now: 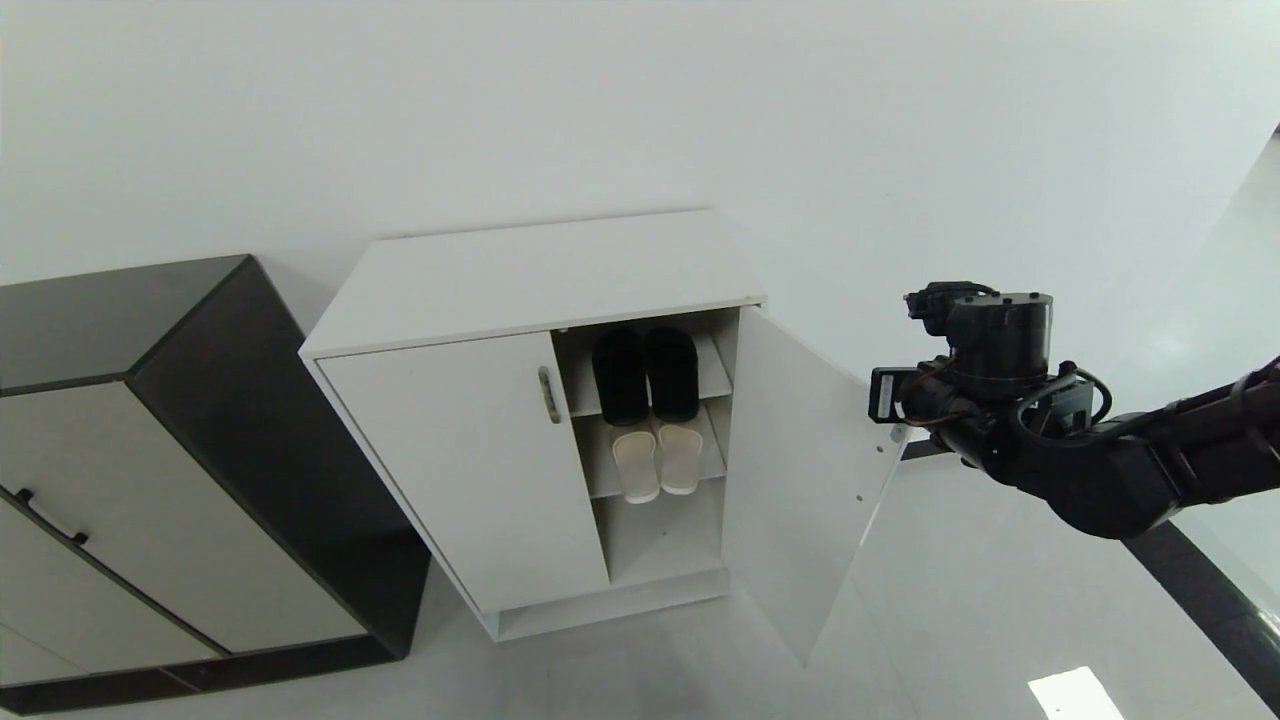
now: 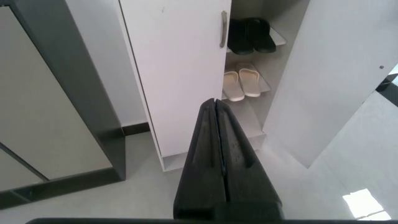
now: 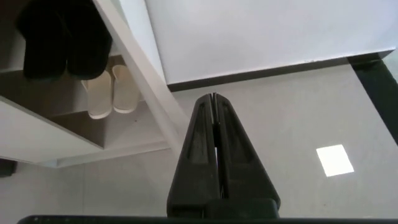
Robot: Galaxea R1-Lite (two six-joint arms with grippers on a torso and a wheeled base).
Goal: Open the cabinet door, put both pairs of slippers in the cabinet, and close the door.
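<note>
The white cabinet (image 1: pixel 540 270) stands against the wall with its right door (image 1: pixel 800 480) swung open and its left door (image 1: pixel 460 460) closed. A pair of black slippers (image 1: pixel 645 375) lies on the top shelf. Below it, a pair of white slippers (image 1: pixel 657 460) lies on the middle shelf. My right wrist (image 1: pixel 985 400) hangs just outside the open door's free edge. My right gripper (image 3: pixel 214 102) is shut and holds nothing, close to the door's edge (image 3: pixel 146 74). My left gripper (image 2: pixel 216 104) is shut and holds nothing, back from the cabinet's front.
A dark cabinet (image 1: pixel 150 450) with pale fronts stands at the left, close beside the white one. A dark strip (image 1: pixel 1200 590) runs across the grey floor at the right, with a bright patch (image 1: pixel 1075 695) near it.
</note>
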